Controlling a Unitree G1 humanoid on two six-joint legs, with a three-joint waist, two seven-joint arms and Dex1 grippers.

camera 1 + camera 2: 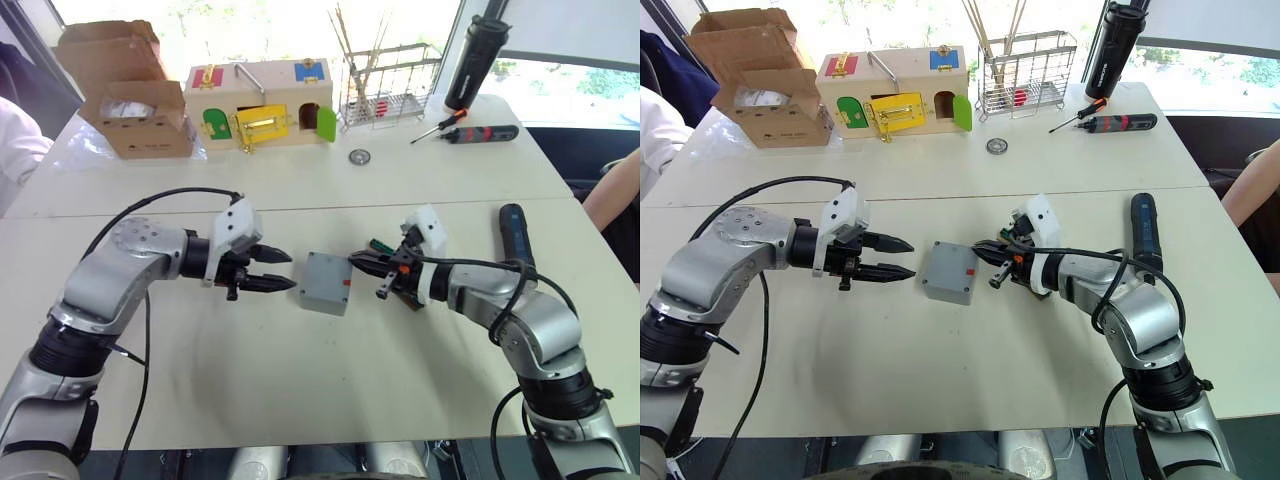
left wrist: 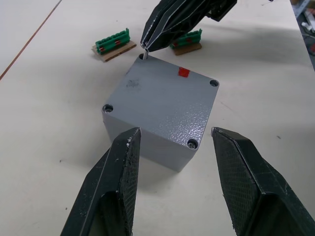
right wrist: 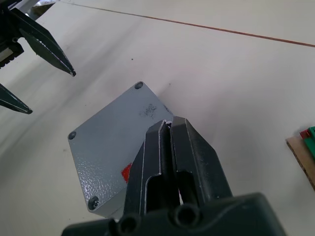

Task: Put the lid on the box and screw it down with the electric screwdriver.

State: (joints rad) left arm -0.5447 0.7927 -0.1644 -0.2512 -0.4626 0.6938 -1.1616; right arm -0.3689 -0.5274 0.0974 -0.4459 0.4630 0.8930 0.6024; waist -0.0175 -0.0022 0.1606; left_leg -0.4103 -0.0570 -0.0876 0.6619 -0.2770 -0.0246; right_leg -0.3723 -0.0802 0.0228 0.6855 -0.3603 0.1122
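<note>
With lid (image 2: 160, 98) seated on box (image 1: 326, 291), right gripper (image 3: 167, 125) pinching a screw at its corner hole, left gripper (image 2: 172, 142) partly open nearby, probably just need to drop it in, then grab electric screwdriver (image 1: 516, 234).

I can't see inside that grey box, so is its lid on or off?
On. The lid covers the box flush, edges aligned, with screw holes at its corners. Whether the screws are tight, I cannot tell.

- We see two pale tables (image 1: 300, 185) pushed together, a seam between them.
- Bright windows (image 1: 260, 25) run along the far side, daylight washing over the tabletops.
- Beyond the glass there is perhaps greenery, too glared to tell.
</note>
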